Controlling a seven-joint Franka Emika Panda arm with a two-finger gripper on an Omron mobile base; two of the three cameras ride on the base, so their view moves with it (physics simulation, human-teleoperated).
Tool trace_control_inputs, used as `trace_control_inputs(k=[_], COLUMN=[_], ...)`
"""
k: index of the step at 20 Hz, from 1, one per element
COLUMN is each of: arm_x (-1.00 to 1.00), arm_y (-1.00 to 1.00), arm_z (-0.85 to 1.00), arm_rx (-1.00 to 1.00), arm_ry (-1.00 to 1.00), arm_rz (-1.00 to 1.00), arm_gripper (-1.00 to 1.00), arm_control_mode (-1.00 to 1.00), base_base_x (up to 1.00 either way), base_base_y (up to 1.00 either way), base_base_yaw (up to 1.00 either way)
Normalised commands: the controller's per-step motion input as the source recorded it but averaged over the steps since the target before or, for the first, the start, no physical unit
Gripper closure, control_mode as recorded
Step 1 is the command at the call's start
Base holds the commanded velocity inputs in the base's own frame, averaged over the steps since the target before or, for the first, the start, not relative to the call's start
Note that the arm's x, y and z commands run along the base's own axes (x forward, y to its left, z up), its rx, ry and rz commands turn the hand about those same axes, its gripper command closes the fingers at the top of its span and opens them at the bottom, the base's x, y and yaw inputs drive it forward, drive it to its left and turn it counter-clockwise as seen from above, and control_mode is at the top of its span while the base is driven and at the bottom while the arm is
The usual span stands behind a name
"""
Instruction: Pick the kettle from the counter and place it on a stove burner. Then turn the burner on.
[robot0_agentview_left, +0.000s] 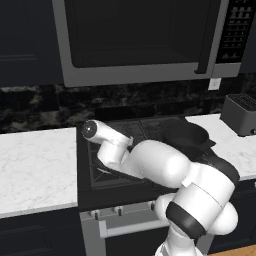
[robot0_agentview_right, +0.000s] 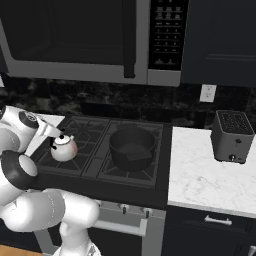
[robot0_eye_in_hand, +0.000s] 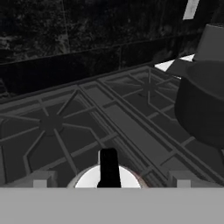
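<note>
The small silvery-white kettle (robot0_agentview_right: 63, 147) with its black arched handle stands upright on the front-left stove burner (robot0_agentview_right: 82, 163) of the black cooktop. My gripper (robot0_eye_in_hand: 111, 180) is open just above it, on its near left side. In the hand view a grey fingertip (robot0_eye_in_hand: 41, 179) rises clear of the kettle (robot0_eye_in_hand: 89, 179) on each side, with a gap to the body. From the right base view the white hand (robot0_agentview_right: 49, 132) reaches down to the kettle's handle. The white marble counter (robot0_agentview_left: 35, 165) lies left of the stove.
A large black pot (robot0_agentview_right: 132, 147) sits on the front-right grate, close to the kettle's right. A toaster (robot0_agentview_right: 231, 136) stands on the right counter (robot0_agentview_right: 200, 182). A microwave (robot0_agentview_left: 140, 40) hangs overhead. Stove knobs (robot0_agentview_right: 122, 207) line the front panel.
</note>
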Motion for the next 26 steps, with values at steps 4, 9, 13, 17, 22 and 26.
trace_control_inputs(k=[4, 9, 13, 17, 22, 26], arm_x=[-0.68, -0.88, -0.82, -0.70, -0.54, -0.49], arm_y=[0.11, 0.28, 0.44, 0.50, 0.48, 0.40], arm_z=[0.14, 0.00, -0.02, -0.09, -0.17, -0.19], arm_rx=[-0.01, -0.02, -0.03, -0.01, -0.01, 0.00], arm_ry=[0.00, -0.02, -0.07, -0.08, -0.10, -0.13], arm_rz=[0.02, 0.14, 0.18, 0.15, 0.14, 0.13], arm_gripper=[-1.00, -1.00, -1.00, -1.00, -1.00, -1.00], arm_control_mode=[-1.00, -1.00, -1.00, -1.00, -1.00, -1.00], base_base_x=[0.00, 0.00, 0.00, 0.00, 0.00, 0.00], base_base_y=[0.00, 0.00, 0.00, 0.00, 0.00, 0.00], base_base_yaw=[0.00, 0.00, 0.00, 0.00, 0.00, 0.00])
